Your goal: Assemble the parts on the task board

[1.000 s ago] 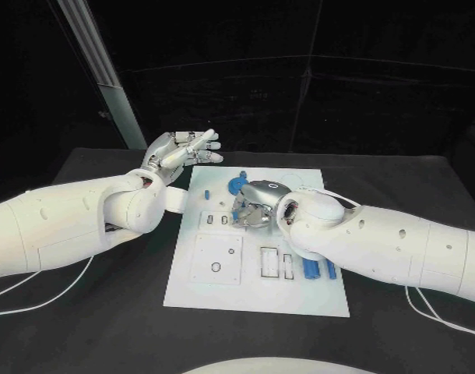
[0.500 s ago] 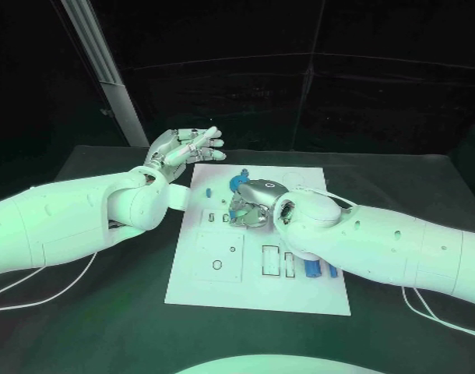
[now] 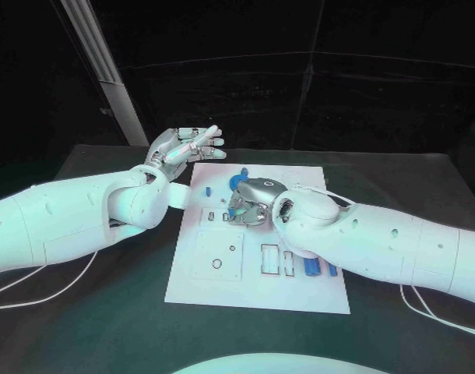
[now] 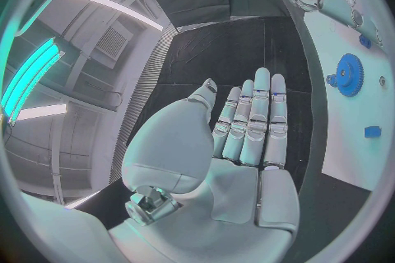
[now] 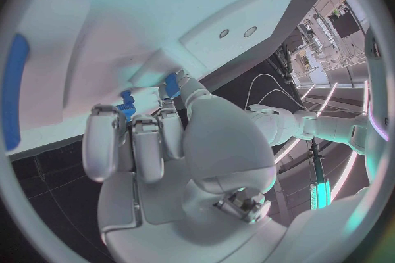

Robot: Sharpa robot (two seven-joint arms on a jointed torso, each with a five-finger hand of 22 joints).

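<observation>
The white task board (image 3: 226,288) lies in the middle of the black table. My right hand (image 3: 255,204) is held above its far middle, fingers bent. At the fingertips (image 5: 164,112) a small blue part (image 5: 171,85) sits pinched against the thumb, and a second blue toothed piece (image 5: 126,103) lies beside it. A blue gear (image 3: 237,184) stands just beyond this hand. My left hand (image 3: 187,146) hovers above the board's far left corner, palm empty and fingers (image 4: 255,121) stretched out. The blue gear (image 4: 349,74) and a small blue piece (image 4: 372,131) lie beside it on the board.
Two long blue parts (image 3: 311,269) (image 3: 329,270) lie near the board's right edge, next to rectangular slots (image 3: 269,260). A long blue piece (image 5: 15,92) rests on the plate (image 5: 82,46). A pale post (image 3: 103,74) rises behind the table's left side. White cables (image 3: 24,292) trail on the table.
The left hand's fingers have stayed still in the air. The right hand stays in the same spot above the board.
</observation>
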